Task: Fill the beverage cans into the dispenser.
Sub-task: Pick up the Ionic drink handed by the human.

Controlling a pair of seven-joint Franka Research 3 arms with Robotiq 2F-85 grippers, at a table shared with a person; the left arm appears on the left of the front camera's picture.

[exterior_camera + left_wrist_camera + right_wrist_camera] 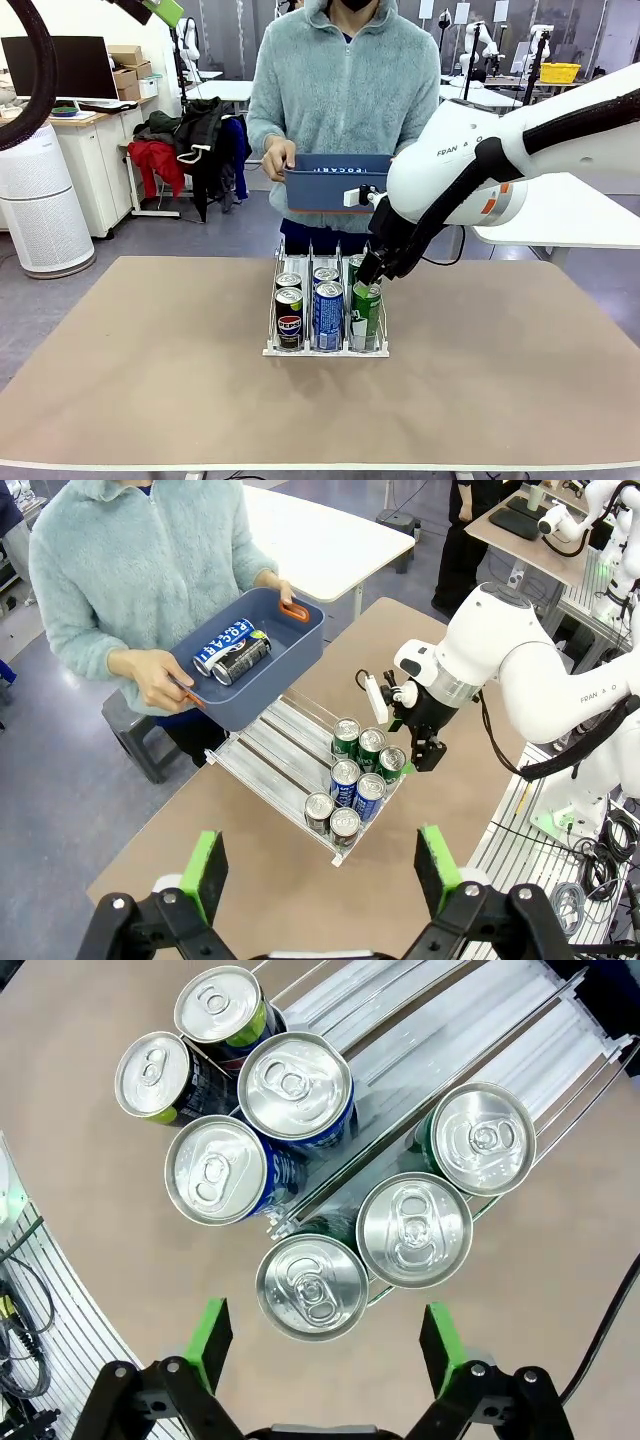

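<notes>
Right claw [326, 1345] spread wide, pinching nothing, hovered just above front green can [310, 1285] in right lane of dispenser [268, 746]. Left claw [320, 868] spread too, empty, high over surface [150, 380]. Seven beverage cans [328, 316] stood upright in lanes: two black, two blue, three green. Person held blue bin [300, 640] with two more cans lying inside. Cans probably stiff, smooth, slippery, dentable, weighty if full. Best pinched across round body below rim.
</notes>
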